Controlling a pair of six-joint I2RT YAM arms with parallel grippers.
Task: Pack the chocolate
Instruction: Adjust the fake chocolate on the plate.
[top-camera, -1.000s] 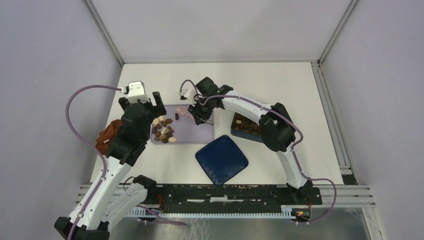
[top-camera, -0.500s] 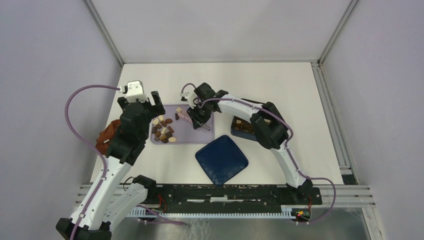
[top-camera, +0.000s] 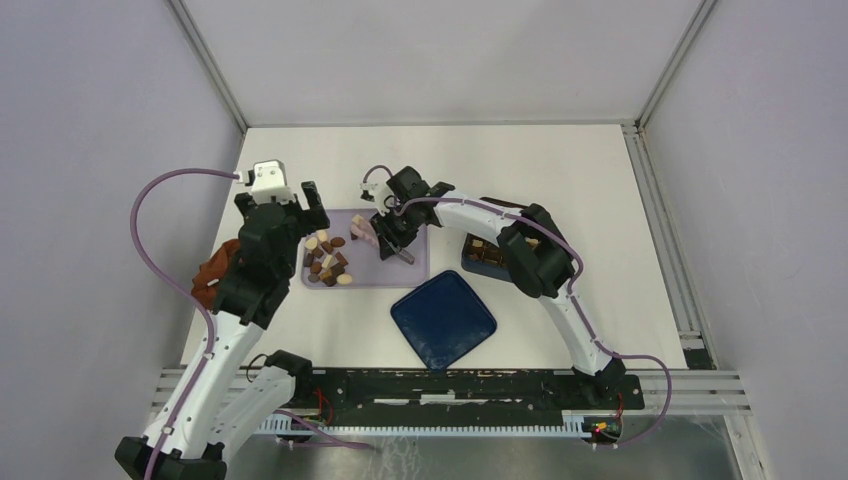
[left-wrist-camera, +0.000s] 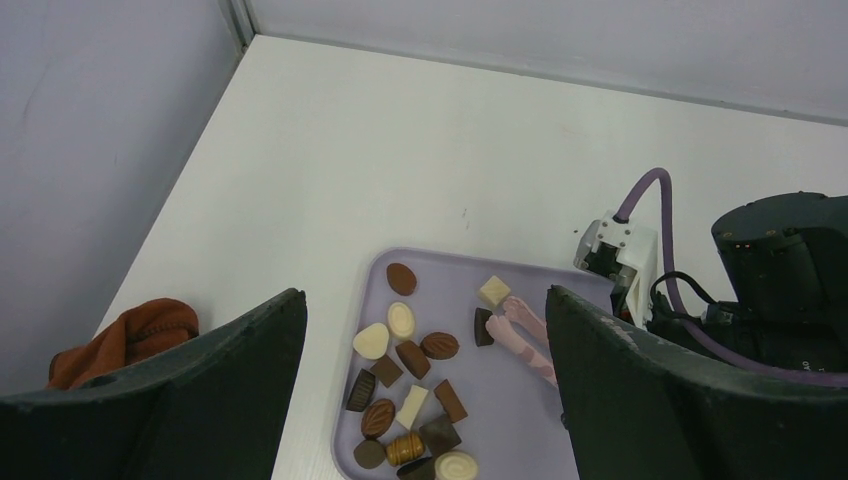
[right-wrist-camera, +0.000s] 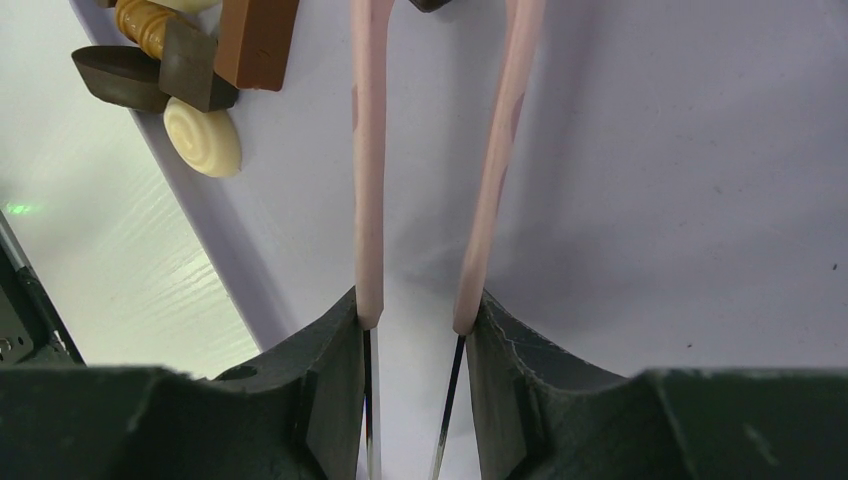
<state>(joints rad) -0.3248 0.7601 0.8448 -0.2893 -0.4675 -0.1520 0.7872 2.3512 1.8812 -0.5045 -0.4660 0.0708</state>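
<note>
At the tips of the pink tongs (right-wrist-camera: 369, 180), pinched part-shut by the right gripper (right-wrist-camera: 412, 320) with no sure hold on anything, find chocolate (left-wrist-camera: 405, 385) heaped alongside on lilac tray (left-wrist-camera: 500, 420); judge light, rigid, slick, easily marked; nip one piece gently across flat sides.

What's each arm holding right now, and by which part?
Right jaws: the pink tongs, gripped across both arms around the middle, tips free. Left jaws: open, nothing held.
</note>
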